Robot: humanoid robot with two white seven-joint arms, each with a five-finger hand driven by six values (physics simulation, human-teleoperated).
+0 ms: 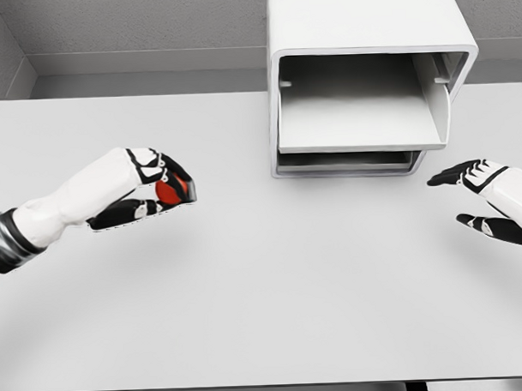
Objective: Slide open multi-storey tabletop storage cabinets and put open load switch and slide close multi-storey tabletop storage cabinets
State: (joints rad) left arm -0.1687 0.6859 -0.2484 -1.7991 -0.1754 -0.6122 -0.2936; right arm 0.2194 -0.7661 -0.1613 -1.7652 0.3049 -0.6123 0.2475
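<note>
A white storage cabinet stands at the back of the table, right of the middle. Its upper drawer is slid out toward me and looks empty inside. A lower drawer sits below it, barely out. My left hand hovers over the left part of the table, its fingers curled around a small red object, the load switch. It is well left of the cabinet. My right hand is at the right edge, fingers spread, holding nothing, just right of the cabinet's front.
The white table spreads wide in front of the cabinet. A grey wall runs behind it. The table's front edge lies near the bottom of the view.
</note>
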